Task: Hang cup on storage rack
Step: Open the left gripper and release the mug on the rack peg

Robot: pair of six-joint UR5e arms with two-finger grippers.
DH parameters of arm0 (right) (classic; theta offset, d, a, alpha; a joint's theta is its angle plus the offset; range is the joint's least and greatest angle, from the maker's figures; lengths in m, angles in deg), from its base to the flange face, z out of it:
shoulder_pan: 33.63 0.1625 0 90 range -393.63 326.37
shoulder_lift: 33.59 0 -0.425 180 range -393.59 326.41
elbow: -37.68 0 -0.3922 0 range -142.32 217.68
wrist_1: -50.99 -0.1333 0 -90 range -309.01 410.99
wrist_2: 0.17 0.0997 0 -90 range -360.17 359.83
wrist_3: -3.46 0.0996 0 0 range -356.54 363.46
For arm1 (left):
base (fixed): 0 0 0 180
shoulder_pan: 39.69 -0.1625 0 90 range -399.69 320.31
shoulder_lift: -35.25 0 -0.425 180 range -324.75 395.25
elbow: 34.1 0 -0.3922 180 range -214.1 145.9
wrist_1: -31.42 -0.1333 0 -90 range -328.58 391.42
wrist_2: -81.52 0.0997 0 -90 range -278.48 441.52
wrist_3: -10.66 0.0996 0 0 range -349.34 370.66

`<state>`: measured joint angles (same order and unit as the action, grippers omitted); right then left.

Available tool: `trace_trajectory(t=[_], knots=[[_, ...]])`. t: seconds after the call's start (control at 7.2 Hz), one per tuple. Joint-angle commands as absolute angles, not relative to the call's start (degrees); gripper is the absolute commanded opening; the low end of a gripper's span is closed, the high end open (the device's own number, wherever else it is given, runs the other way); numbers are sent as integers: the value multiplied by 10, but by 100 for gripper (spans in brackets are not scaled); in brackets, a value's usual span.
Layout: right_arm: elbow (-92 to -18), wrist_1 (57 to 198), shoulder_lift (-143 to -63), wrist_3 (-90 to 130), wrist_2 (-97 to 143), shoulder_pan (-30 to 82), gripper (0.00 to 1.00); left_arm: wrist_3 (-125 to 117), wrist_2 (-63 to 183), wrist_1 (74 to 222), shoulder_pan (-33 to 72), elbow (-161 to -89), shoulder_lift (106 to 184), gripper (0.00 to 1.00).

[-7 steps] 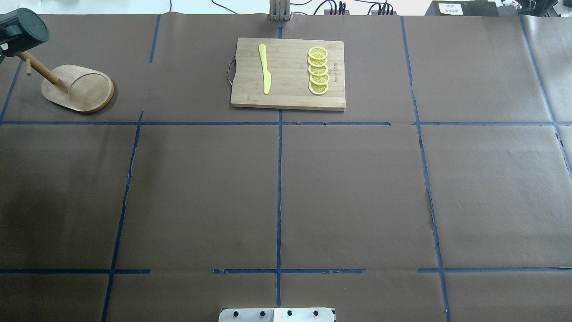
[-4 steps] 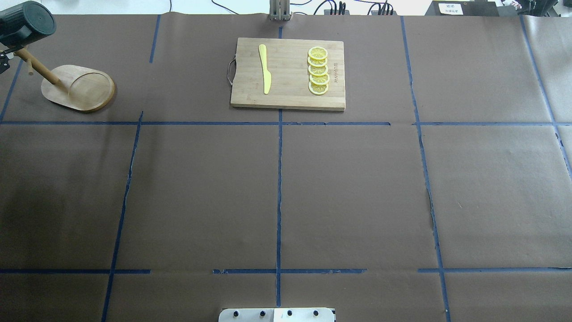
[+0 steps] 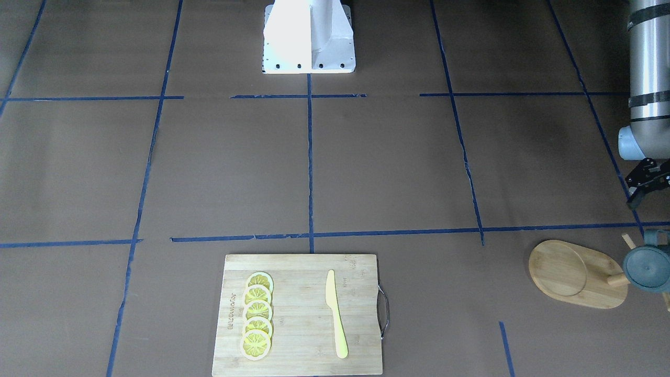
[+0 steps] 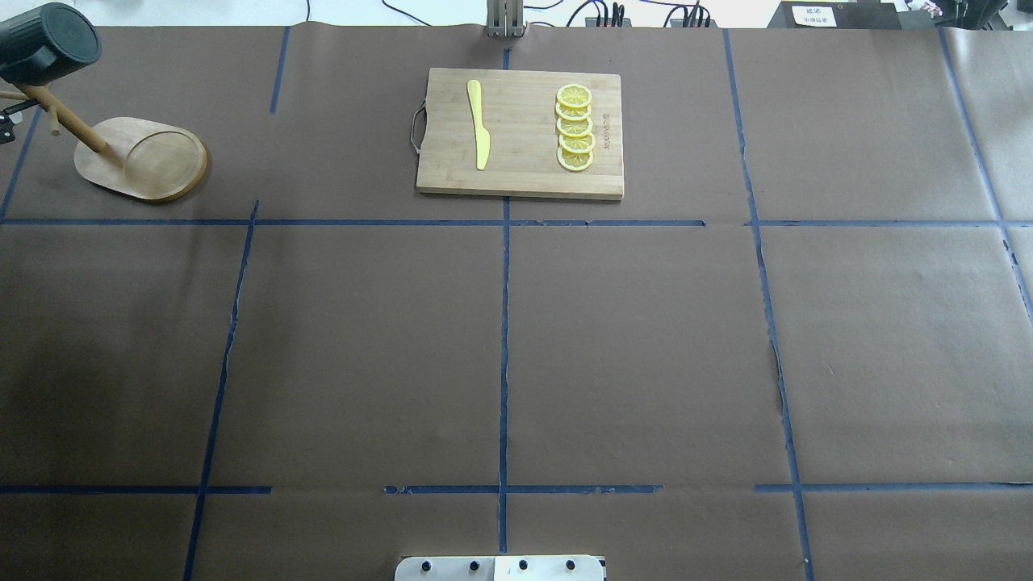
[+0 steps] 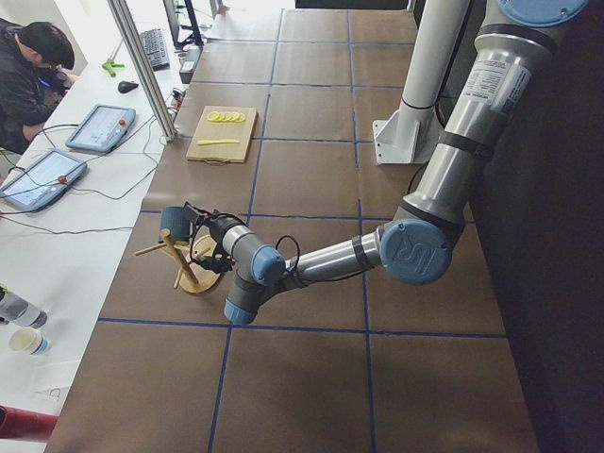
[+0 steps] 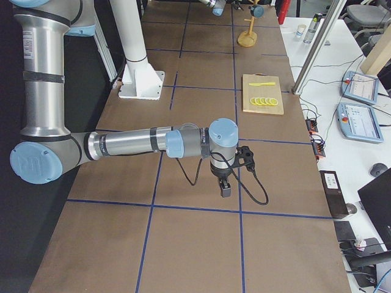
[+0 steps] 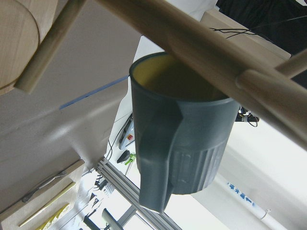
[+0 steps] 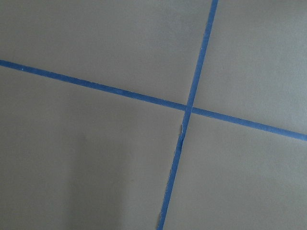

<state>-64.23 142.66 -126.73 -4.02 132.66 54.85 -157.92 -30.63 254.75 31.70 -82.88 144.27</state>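
Note:
The dark teal-grey cup (image 4: 50, 44) hangs upside down on a peg of the bamboo storage rack (image 4: 141, 159) at the table's far left corner. The front view shows the cup (image 3: 649, 268) beside the rack's oval base (image 3: 570, 275). The left wrist view shows the cup (image 7: 192, 139), yellow inside, under the rack's post (image 7: 201, 48), with no fingers on it. My left gripper (image 3: 645, 184) is open and empty, a short way from the cup on the robot's side. My right gripper (image 6: 225, 189) hovers over bare table; I cannot tell whether it is open or shut.
A rectangular bamboo cutting board (image 4: 524, 173) with a metal handle lies at the far middle, bearing a yellow knife (image 4: 479, 123) and a row of lemon slices (image 4: 575, 127). Blue tape lines cross the brown table cover. The robot base (image 3: 309, 36) stands at the near edge.
The left gripper has drawn back from the cup toward the robot. The cup and rack shifted slightly and now rest still, with the cup left hanging on the peg.

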Motion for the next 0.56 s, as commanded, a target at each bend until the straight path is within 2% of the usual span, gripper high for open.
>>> trace_trajectory(t=[0.0,0.42], knots=[[-642,1427,-1267,-40,1325,548,100,-1572,-308,2547,318,-919,1385,100],[-642,1427,-1268,-38,1325,548,100,-1420,-396,2541,333,-1037,1305,100]])
